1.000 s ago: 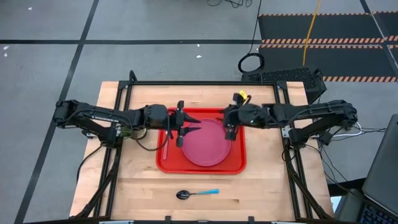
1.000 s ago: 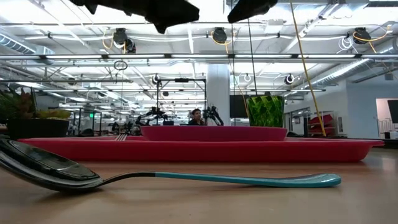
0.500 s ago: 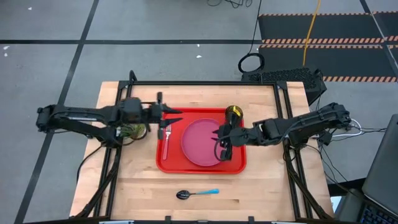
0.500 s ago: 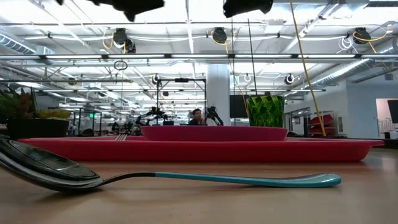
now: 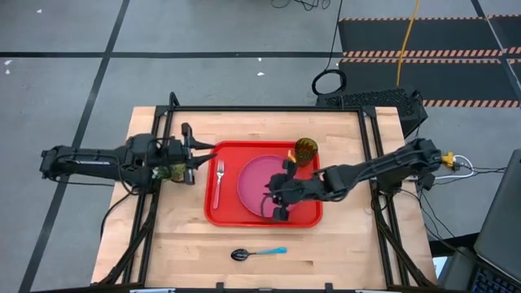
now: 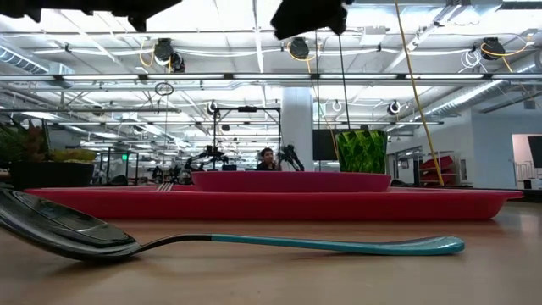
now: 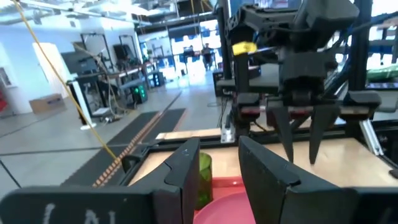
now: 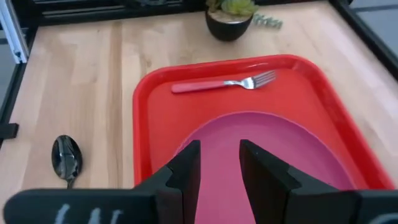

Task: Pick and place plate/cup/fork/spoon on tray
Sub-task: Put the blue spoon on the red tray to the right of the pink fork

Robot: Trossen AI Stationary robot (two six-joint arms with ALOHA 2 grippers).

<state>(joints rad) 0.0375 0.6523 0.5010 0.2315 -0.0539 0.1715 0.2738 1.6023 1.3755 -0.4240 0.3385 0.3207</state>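
Wooden planks make up your desk (image 5: 342,236), and it stands on a grey floor crossed by dark lines. On it, the tray (image 5: 310,216) lies flat near the middle. Inside the tray you have the plate (image 5: 254,181) at its centre, the fork (image 5: 218,181) lying along the tray's left side beside the plate, and the cup (image 5: 306,150) upright in the far right corner, just off the plate's rim. In the low view the plate (image 6: 288,180) and cup (image 6: 362,151) rise above the tray's wall (image 6: 279,206).

Your spoon (image 5: 258,253) is not on the tray; it rests on the desk in front of it, well apart, bowl to the left and blue handle to the right. The right wrist view shows the spoon (image 8: 66,157) on bare wood beside the tray (image 8: 149,99), with the fork (image 8: 222,84) and plate (image 8: 273,140) inside.

Your right claw (image 5: 278,198) hangs over the near right part of the plate, fingers parted narrowly and holding nothing. Your left claw (image 5: 194,150) sits off the tray's left edge, over the desk, fingers also parted and empty. A small potted plant (image 5: 172,172) stands just beneath the left arm.
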